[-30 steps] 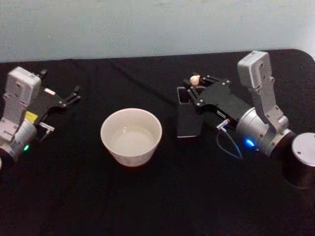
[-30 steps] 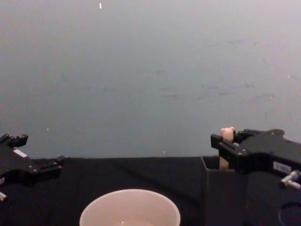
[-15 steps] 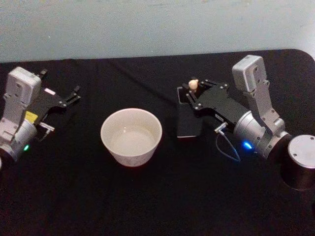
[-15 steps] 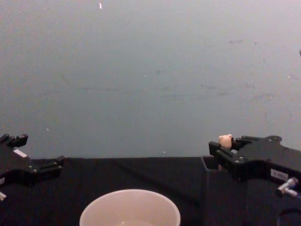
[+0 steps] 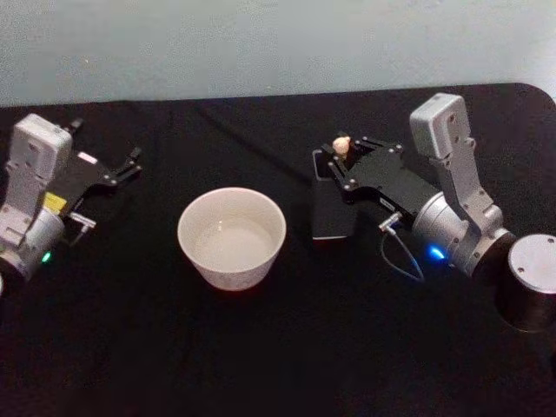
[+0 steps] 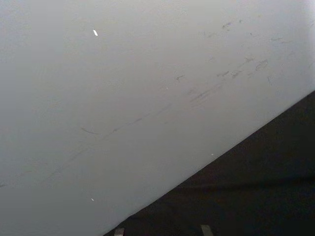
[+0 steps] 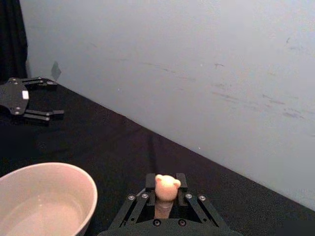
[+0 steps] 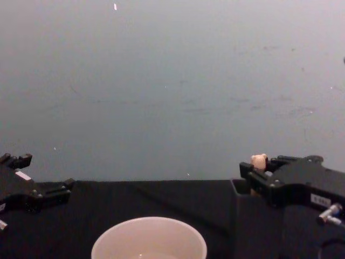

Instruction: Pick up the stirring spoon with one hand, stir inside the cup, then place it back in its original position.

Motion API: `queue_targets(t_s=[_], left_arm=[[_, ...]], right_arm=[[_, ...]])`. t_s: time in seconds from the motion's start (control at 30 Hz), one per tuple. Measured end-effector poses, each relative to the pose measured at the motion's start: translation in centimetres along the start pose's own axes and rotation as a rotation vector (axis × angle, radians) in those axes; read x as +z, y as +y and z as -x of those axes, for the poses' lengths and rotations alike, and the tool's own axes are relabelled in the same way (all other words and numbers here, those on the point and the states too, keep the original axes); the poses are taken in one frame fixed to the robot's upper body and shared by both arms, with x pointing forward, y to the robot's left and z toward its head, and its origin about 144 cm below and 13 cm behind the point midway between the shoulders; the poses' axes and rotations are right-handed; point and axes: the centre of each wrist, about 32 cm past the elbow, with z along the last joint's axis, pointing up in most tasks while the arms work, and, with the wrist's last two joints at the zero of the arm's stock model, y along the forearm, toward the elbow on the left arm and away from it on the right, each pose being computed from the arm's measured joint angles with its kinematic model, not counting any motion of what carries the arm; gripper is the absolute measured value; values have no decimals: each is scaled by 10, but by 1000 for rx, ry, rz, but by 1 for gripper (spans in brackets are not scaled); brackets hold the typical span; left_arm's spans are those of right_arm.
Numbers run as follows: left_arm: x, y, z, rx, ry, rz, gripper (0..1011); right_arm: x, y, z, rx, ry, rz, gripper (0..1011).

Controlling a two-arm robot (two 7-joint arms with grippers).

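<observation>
The stirring spoon stands upright in the dark grey box holder, its original position, right of the cup. Its bear-head knob pokes up between the fingers of my right gripper, which is shut on the cream handle just below the knob. The spoon's neck and bowl are hidden inside the holder. The wide cream-white cup sits at the table's middle with clear liquid in it. My left gripper rests open at the far left, well away from the cup.
A dark cylinder with a grey lid at the right edge is part of my right arm. Black cloth covers the table, and a pale wall rises right behind it. Open room lies between the cup and the holder.
My right gripper and the spoon's knob have dropped a little toward the holder's mouth since a second ago. The cup and my left arm have not moved.
</observation>
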Motion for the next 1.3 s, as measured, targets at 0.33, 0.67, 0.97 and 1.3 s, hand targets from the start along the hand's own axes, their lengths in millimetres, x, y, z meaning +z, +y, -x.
queue_targets(t_s=[0.33,0.67,0.97,1.3], left_arm=[[0,0,0,0,0,0,1001],[0,0,0,0,0,0,1001],[0,0,0,0,0,0,1001],[0,0,0,0,0,0,1001]], right_arm=[[0,0,0,1,2,0,561],[0,0,0,0,2,-2,852],[0,0,0,0,3,-2,1002],[24,-1,-12,-71,74,-122,1002]])
